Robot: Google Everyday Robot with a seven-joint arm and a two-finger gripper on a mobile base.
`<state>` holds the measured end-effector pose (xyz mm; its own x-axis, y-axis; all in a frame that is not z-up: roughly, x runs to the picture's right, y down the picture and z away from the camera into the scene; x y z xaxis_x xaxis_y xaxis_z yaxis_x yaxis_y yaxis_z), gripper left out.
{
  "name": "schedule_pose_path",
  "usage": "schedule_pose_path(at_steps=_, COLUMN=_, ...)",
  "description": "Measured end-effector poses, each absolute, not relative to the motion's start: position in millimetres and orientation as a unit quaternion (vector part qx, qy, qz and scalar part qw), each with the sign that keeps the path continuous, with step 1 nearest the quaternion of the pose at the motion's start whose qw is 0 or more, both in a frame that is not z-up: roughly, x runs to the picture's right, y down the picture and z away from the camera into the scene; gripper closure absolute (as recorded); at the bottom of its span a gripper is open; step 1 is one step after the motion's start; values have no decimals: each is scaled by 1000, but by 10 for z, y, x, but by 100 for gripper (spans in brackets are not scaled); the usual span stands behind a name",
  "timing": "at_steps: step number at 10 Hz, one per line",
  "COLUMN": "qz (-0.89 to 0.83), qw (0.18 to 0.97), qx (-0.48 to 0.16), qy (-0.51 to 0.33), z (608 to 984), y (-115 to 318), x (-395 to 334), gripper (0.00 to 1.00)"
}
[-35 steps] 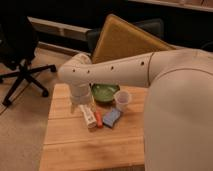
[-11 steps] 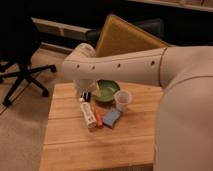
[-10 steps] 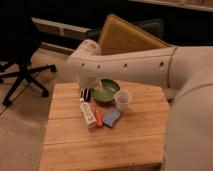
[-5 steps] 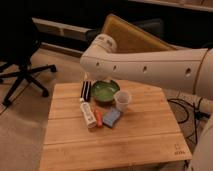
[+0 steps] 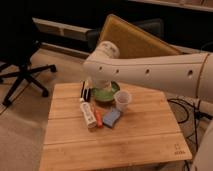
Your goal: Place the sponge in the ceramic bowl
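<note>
The blue sponge [image 5: 112, 117] lies flat on the wooden table [image 5: 135, 140], just right of a thin orange stick. Behind it sits the green ceramic bowl [image 5: 105, 93], partly hidden by my white arm. My gripper [image 5: 85, 91] hangs with pale fingers pointing down over the middle of the bowl, above the table and up-left of the sponge. Nothing shows between the fingers.
A white box [image 5: 88, 113] and an orange stick [image 5: 98, 117] lie left of the sponge. A translucent cup [image 5: 122, 101] stands right of the bowl. An office chair [image 5: 22, 65] is at the left, a tan board [image 5: 135, 40] leans behind the table, and cables lie at the right.
My arm has swung right and back, uncovering more of the table. The gripper has risen and moved over the middle of the bowl. The sponge has not moved.
</note>
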<state>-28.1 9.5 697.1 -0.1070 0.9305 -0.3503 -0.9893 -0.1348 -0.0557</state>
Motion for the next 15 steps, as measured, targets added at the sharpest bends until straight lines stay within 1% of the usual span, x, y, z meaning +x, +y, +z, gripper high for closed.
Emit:
schedule_pose_path(at_steps=1, qz=742, qw=640, qx=-160, qy=116, z=6995, y=260, x=-192, gripper=35)
schedule_pose_path(at_steps=3, qz=750, qw=624, qx=-166, qy=143, z=7085, y=448, x=-54, gripper=35)
schedule_pose_path(at_steps=4, qz=760, qw=606, qx=-163, qy=170, z=7236, y=571, x=146, gripper=35)
schedule_pose_path(at_steps=7, qz=768, qw=590, qx=-153, qy=197, z=7578, y=707, x=374, gripper=35)
schedule_pose_path(at_steps=13, qz=768, qw=589, qx=-154, qy=199, z=7605, y=729, x=382, gripper=35)
schedule_pose_path(at_steps=14, qz=758, qw=590, qx=-170, qy=221, z=7612, y=945, x=394, gripper=35)
schedule_pose_path(at_steps=15, qz=753, qw=589, qx=-178, qy=233, z=7618, y=1071, x=393, gripper=35)
